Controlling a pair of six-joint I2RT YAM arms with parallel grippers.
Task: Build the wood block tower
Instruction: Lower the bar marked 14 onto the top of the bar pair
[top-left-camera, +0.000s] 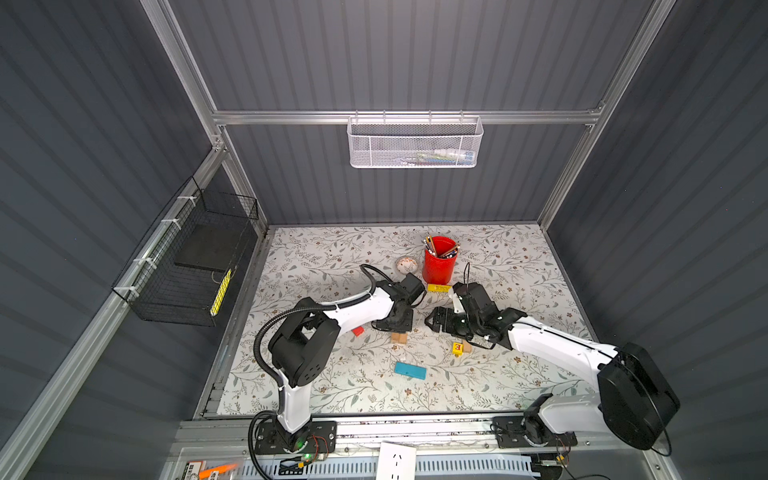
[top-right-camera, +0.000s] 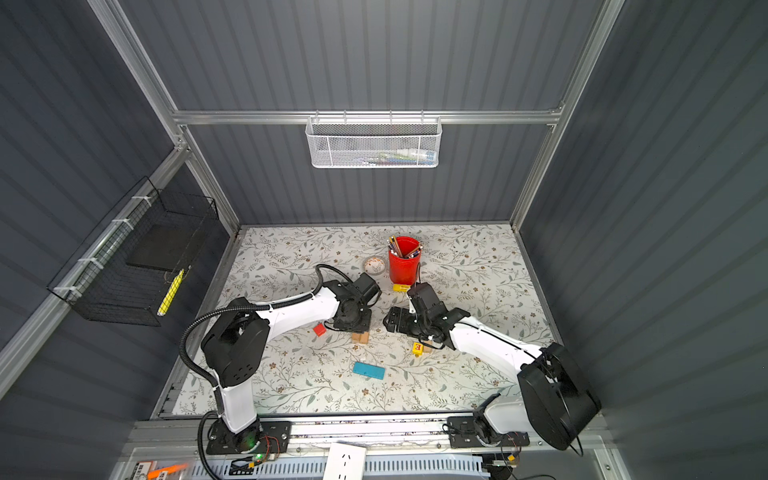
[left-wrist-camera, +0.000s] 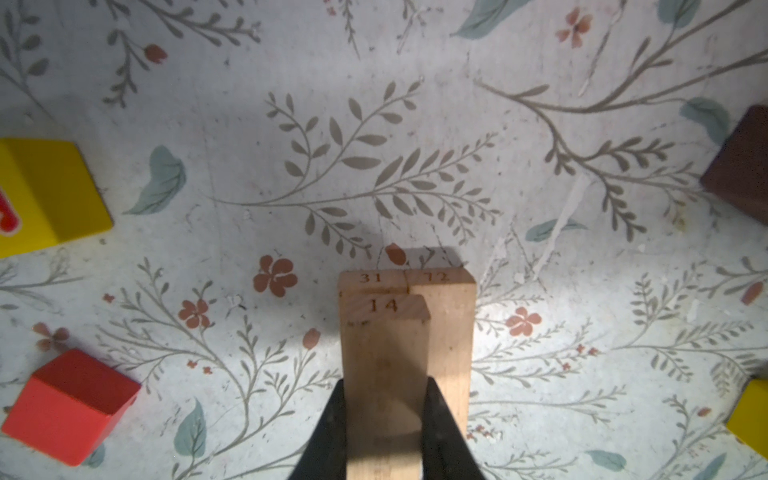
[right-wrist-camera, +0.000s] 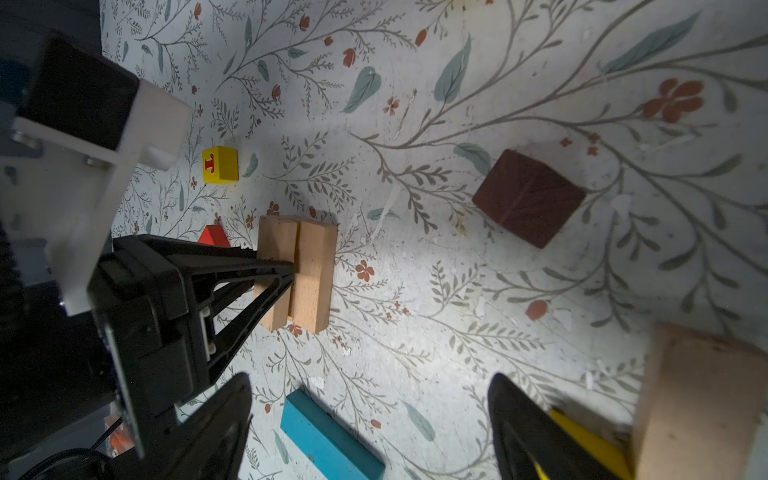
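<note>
Robot lab cell: aluminium frame (top-left-camera: 291, 117), grey panel walls (top-left-camera: 395, 54), mounting rail (top-left-camera: 415, 428).

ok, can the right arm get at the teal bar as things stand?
Probably yes. The right gripper is open and empty; the teal bar lies flat and alone nearby, nothing on it. The left gripper, shut on a tan bar, is right beside the right one.

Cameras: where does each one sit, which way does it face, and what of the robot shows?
Both top views: high above the bases, looking down on the floral table; left arm and right arm show.
Left wrist: on that arm, facing down along the left gripper, shut on the tan bar marked 14.
Right wrist: on that arm, facing down past the open right gripper; left gripper shows too.
Shared: both wrist views show the dark brown block.
</note>
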